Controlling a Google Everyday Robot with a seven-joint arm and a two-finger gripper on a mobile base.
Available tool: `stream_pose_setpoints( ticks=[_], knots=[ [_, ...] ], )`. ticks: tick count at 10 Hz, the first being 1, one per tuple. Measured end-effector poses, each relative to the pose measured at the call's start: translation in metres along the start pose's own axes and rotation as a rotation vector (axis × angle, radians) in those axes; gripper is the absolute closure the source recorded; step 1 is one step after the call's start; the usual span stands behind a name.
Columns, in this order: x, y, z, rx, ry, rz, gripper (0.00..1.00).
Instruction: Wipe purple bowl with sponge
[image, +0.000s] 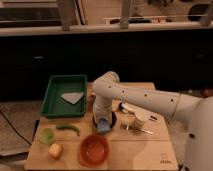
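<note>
The purple bowl (112, 119) is a small dark bowl in the middle of the wooden table, mostly covered by my arm; only its left and right rims show. My gripper (101, 122) reaches down at the bowl's front left edge. It is shut on the light-blue sponge (102, 126), which sits at the bowl's front rim. I cannot tell whether the sponge touches the inside of the bowl.
A green tray (54, 94) with a grey cloth (73, 97) stands at the back left. An orange bowl (94, 149) is at the front. A light-green cup (47, 135), a green pod (69, 129) and a yellow item (55, 150) lie front left. A white cup (136, 119) and utensils (144, 130) are right of the bowl.
</note>
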Motion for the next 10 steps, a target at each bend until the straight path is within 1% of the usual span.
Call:
stream_pose_setpoints(
  ticks=[2, 3, 4, 5, 7, 9, 10],
  knots=[
    [0.01, 0.026, -0.008, -0.013, 0.026, 0.063, 1.0],
    [0.021, 0.031, -0.013, -0.016, 0.047, 0.085, 1.0],
    [0.031, 0.033, -0.016, -0.018, 0.063, 0.094, 1.0],
    [0.042, 0.032, -0.018, -0.02, 0.08, 0.1, 1.0],
    [0.065, 0.025, -0.021, -0.024, 0.11, 0.089, 1.0],
    [0.074, 0.011, -0.019, -0.018, 0.114, 0.061, 1.0],
    [0.074, -0.004, -0.016, -0.01, 0.11, 0.031, 1.0]
  ],
)
